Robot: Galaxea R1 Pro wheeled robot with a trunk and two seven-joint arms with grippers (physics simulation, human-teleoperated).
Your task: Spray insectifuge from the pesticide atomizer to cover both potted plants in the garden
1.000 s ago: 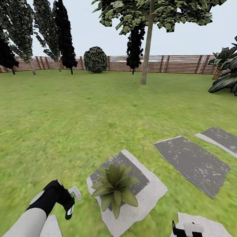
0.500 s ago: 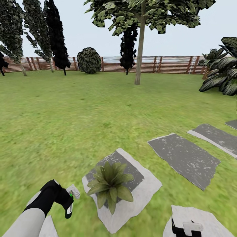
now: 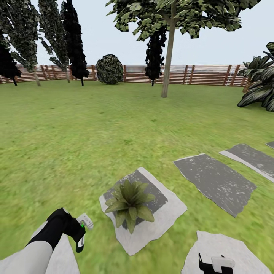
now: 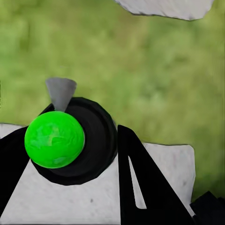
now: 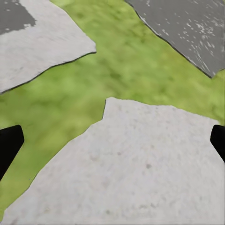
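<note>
One potted plant (image 3: 129, 203), a low rosette of broad green leaves, sits on a pale stepping stone (image 3: 167, 219) just ahead of me. The second potted plant is out of view. My left gripper (image 3: 78, 233) hangs low to the plant's left, shut on the pesticide atomizer (image 3: 85, 221). In the left wrist view the atomizer (image 4: 70, 140) shows as a dark round body with a bright green cap and a grey nozzle between the black fingers (image 4: 140, 183). My right gripper (image 3: 217, 265) is open over another pale stone (image 5: 131, 168).
Grey stepping stones (image 3: 215, 182) run off to the right across the lawn. A thin tree trunk (image 3: 167, 64) stands mid-lawn, a round bush (image 3: 109, 69) and dark trees line the brown slatted fence (image 3: 205, 74), and large dark fronds (image 3: 262, 91) reach in at right.
The whole picture swung left, then back right, and the plant sits slightly higher in it: the camera moved. Both arms keep their places in the view.
</note>
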